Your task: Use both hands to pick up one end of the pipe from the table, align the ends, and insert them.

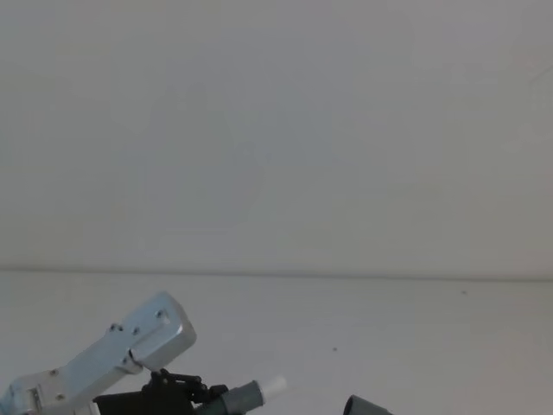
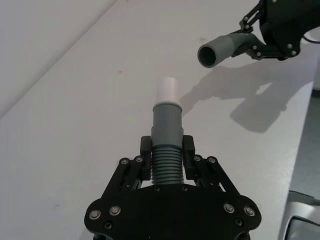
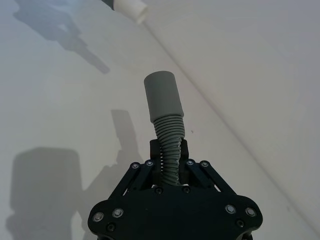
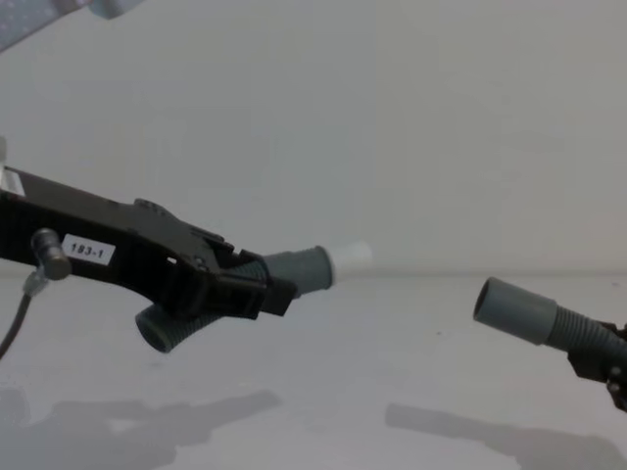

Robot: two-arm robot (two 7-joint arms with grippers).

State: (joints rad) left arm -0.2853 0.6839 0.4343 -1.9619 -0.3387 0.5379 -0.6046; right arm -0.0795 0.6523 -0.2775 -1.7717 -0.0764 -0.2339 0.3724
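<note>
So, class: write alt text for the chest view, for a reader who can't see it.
The left gripper holds a white-tipped pipe piece and the right gripper a grey socket piece above a white table, their ends facing but apart.
</note>
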